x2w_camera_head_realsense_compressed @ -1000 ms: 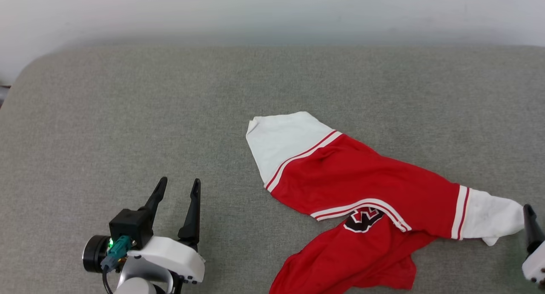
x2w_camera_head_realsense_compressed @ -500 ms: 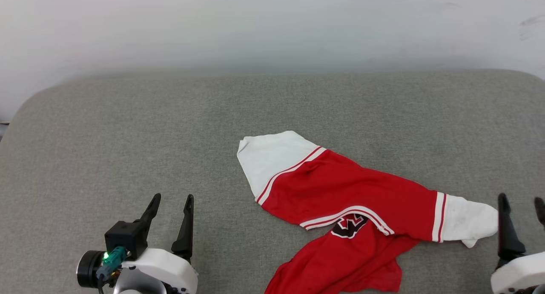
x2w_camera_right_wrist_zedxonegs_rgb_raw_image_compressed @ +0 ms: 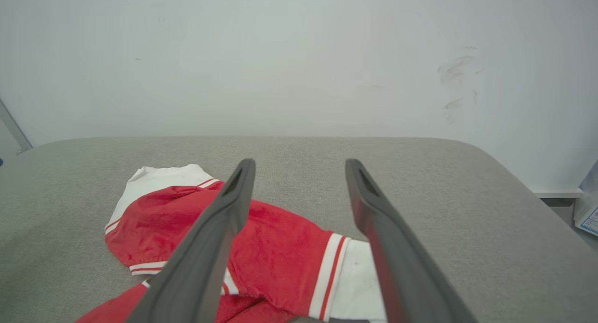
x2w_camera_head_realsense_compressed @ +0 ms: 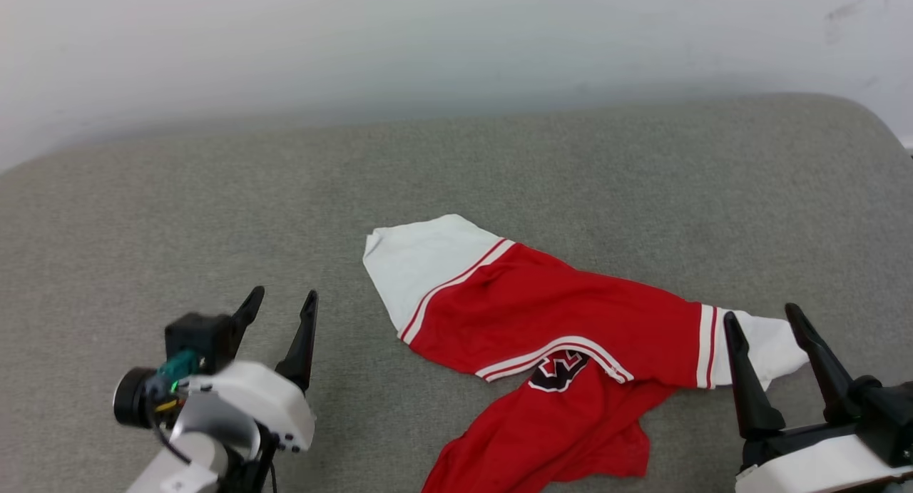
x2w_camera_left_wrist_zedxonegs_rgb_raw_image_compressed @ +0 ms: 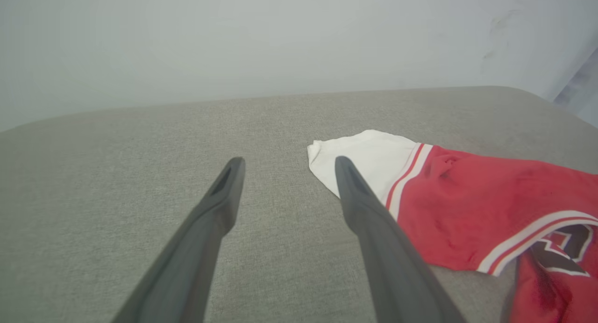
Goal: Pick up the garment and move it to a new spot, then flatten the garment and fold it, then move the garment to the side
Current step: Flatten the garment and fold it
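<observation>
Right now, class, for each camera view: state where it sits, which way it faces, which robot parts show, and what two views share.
Head view: on the head, facing forward and down at the garment on the grey cushion; open left gripper and right gripper show below.
Left wrist view: on the left wrist, facing the wall along its fingers; garment at right.
Right wrist view: on the right wrist, facing the wall; garment seen past its fingers.
Shared: both wrist views show garment, cushion, wall.
</observation>
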Controlling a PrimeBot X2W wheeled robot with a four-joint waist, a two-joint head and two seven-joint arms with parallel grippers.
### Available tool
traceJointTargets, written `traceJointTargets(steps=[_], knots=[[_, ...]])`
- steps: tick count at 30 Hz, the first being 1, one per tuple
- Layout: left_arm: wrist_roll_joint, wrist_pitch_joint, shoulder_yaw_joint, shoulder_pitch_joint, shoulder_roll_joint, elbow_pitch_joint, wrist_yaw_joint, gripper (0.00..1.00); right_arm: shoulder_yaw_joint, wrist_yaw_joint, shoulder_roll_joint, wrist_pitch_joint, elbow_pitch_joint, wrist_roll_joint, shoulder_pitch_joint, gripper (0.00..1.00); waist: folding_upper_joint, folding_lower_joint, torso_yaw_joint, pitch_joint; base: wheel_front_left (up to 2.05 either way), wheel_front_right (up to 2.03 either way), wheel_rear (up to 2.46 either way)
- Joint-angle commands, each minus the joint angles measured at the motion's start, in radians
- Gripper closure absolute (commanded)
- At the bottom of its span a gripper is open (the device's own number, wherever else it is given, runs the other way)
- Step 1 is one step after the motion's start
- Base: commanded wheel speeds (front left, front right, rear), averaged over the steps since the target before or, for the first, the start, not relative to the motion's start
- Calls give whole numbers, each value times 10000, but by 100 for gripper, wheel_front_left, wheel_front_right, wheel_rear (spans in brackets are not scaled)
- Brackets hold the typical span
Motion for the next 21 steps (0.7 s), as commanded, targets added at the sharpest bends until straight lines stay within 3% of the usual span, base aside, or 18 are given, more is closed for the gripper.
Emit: traceJointTargets(steps=[1,12,17,21], knots=[[-123,352,-81,-381,54,119,-185,0,121,-7,44,19,-84,-25,-50,0,0,1,-204,246,0,0,0],[-1377,4447,-586,-3026,524,1313,-1687,0,661,-7,93,-393,589,341,-1026,0,0,1,-1086,1533,0,0,0],[-1778,5720,-680,-4033,825,2001,-2341,0,878,-7,94,-713,996,475,-1443,0,0,1,-1480,2105,0,0,0],[-1907,6417,-790,-4563,1043,2536,-2606,0,947,-7,104,-898,1261,593,-1650,0,0,1,-1689,2389,0,0,0]])
